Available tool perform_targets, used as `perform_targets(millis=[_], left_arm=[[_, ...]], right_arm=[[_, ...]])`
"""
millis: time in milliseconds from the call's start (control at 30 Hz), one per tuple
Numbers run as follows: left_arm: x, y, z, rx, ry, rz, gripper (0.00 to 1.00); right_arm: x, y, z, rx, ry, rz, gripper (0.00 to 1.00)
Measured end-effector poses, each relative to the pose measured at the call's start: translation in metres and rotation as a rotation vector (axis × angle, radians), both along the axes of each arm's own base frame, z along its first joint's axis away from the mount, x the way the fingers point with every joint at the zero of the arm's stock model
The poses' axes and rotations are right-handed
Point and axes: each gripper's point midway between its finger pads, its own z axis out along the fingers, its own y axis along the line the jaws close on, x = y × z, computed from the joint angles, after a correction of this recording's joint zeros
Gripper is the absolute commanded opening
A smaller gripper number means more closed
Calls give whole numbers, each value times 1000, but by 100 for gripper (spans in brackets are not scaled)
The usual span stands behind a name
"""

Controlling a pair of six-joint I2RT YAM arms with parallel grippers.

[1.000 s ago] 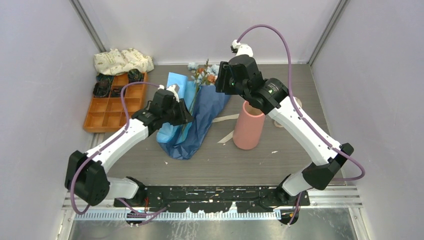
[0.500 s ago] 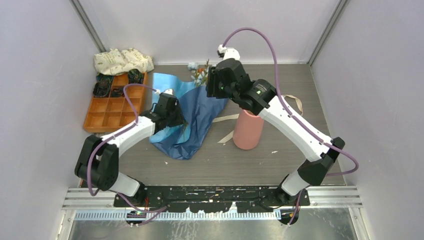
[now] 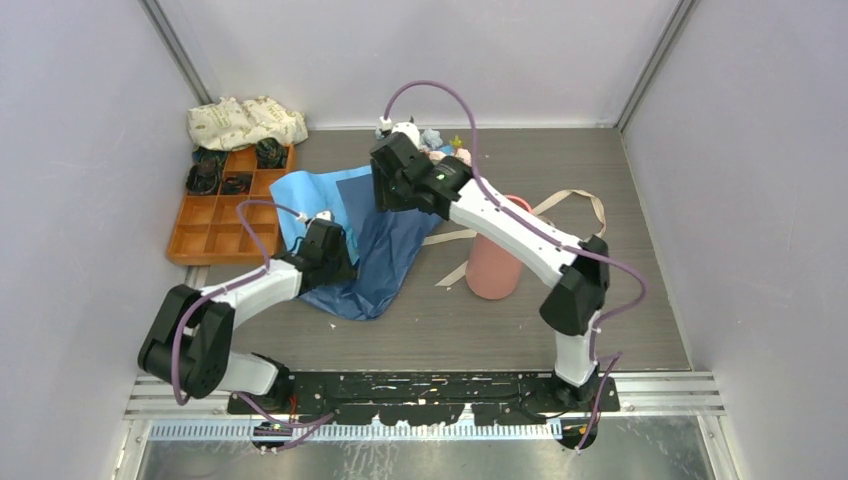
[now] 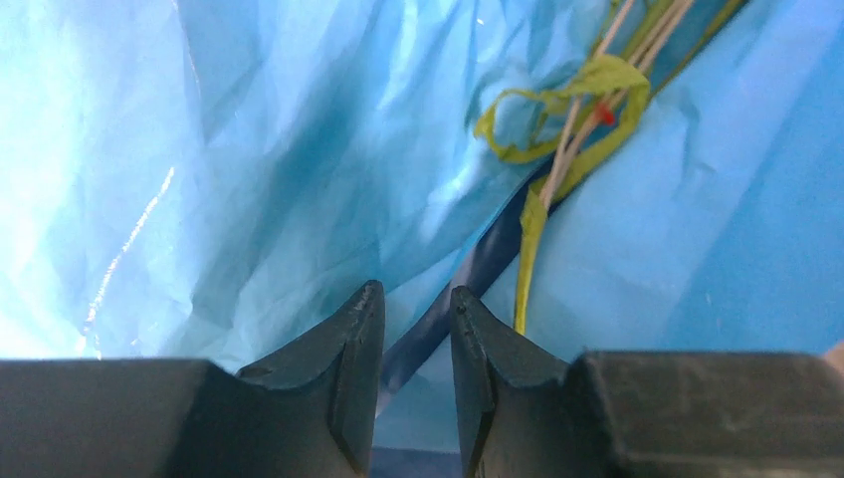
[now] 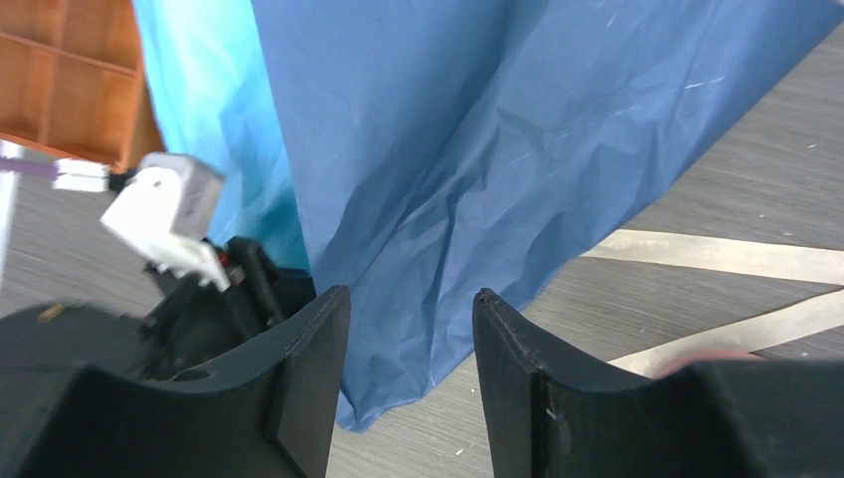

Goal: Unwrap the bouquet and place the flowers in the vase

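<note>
1. Noting the layout first. The bouquet (image 3: 375, 235) lies opened out at centre-left of the overhead frame, with dark blue paper (image 3: 385, 265) overlapping light blue paper (image 3: 305, 200). The flowers (image 3: 440, 148) show only as heads at upper centre, just behind the right wrist. The vase (image 3: 492, 272) stands upright just right of the paper, and the right arm partly hides it.
2. Left gripper (image 4: 413, 299): jaws a little apart, low over the light blue sheet, nothing clamped that I can see. Right gripper (image 5: 410, 299): jaws well apart and empty, with dark blue paper beyond them.
3. Risk: the stems (image 4: 569, 149) are bunched in a green tie (image 4: 597, 80). A pull on one stem would likely drag the whole bunch.
4. Risk: the stems lie flat on the sheet. Jaws closing low could pinch paper along with a stem, and the sheet would then ride toward the vase.
5. Risk: the right arm passes straight over the vase. A low sweep or a dragged sheet could tip it.
6. Risk: the loose beige ribbon (image 3: 452, 236) lies against the vase foot and could snag a finger or the stems.
</note>
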Motion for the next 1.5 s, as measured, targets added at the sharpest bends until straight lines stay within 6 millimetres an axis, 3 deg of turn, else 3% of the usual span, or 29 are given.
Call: perform_targets(millis=[167,267,567,700,800,1000,1133,1400,1500], left_arm=[[-13,-9,8,-99,-50,-29,33],[-12,-22,18,-177,-88,-63,33],[-16,-53,26,-360,-140,-157,33],[-22,-58,25,-395,-133,-174,33],[-20,-60,28,-405,-146,-179,33],[-18,-61,39,-417,-179,-186,33],[-20,-60,42,-421,-191,-188,33],[-22,-58,40,-414,-190,-185,33],[-22,-58,40,-413,-190,-184,33]], right_arm=[[6,17,-55,-80,85,8,61],[4,20,-73,-109,124,13,62],[4,35,-64,-74,127,19,68],[1,39,-75,-98,152,22,66],[2,39,-90,-126,176,13,58],[7,32,-130,-223,209,-30,23],[10,22,-137,-274,199,-61,2],[19,1,-115,-348,127,-121,1],[18,-14,-92,-370,88,-138,1]])
